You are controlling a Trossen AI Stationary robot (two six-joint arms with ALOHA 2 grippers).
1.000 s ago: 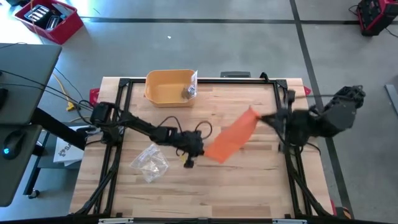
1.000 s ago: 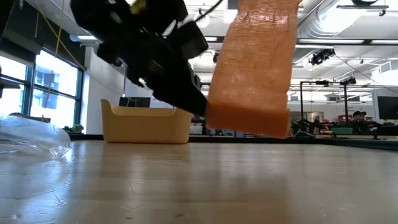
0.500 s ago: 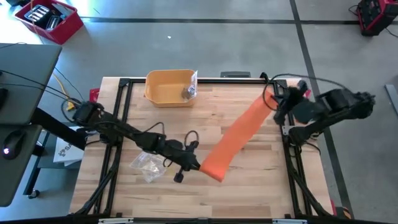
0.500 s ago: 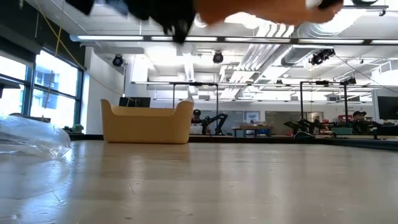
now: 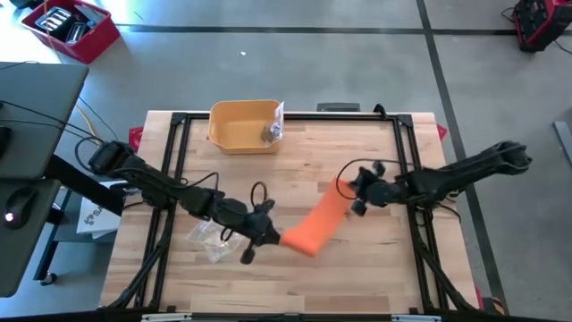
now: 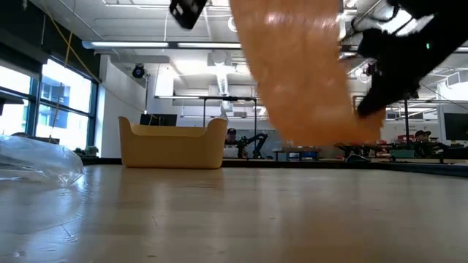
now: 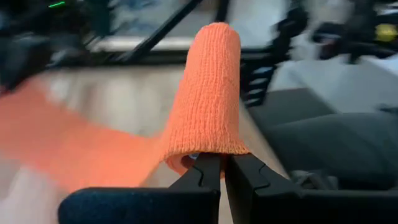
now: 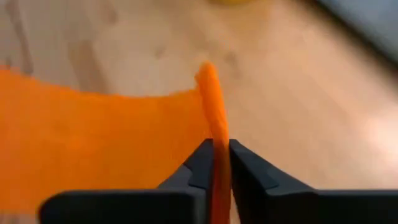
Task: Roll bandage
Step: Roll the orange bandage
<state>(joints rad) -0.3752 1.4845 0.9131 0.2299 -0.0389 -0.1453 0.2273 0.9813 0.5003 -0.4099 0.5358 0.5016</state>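
An orange bandage (image 5: 320,221) is held in the air between both grippers above the wooden table (image 5: 357,268). My left gripper (image 5: 275,238) is shut on its near end, which is curled over into a loop (image 7: 208,93). My right gripper (image 5: 347,190) is shut on its far end (image 8: 211,93). In the low view the bandage (image 6: 303,73) hangs clear of the table top. My left gripper pinches the lower edge of the curled end (image 7: 208,157) between its two fingers. The bandage loops over above the fingertips and runs off as a flat strip (image 7: 62,143). It is clear of the table. My right gripper pinches the bandage's far end by its edge (image 8: 219,149) between its two fingers, coming from the table's right side. The strip (image 8: 93,143) spreads away from the fingers toward the other gripper, clear of the table.
A yellow bin (image 5: 243,125) with a small wrapped item stands at the far edge. A crumpled clear plastic wrapper (image 5: 207,241) lies near the left gripper. Black frame rails (image 5: 170,179) run along the table's sides.
My right gripper has swung out toward the table's far right corner and come back in toward the middle, lower. My left gripper has moved toward the near edge. The bandage stretched out long half a second ago and now spans a shorter distance, lower over the table.
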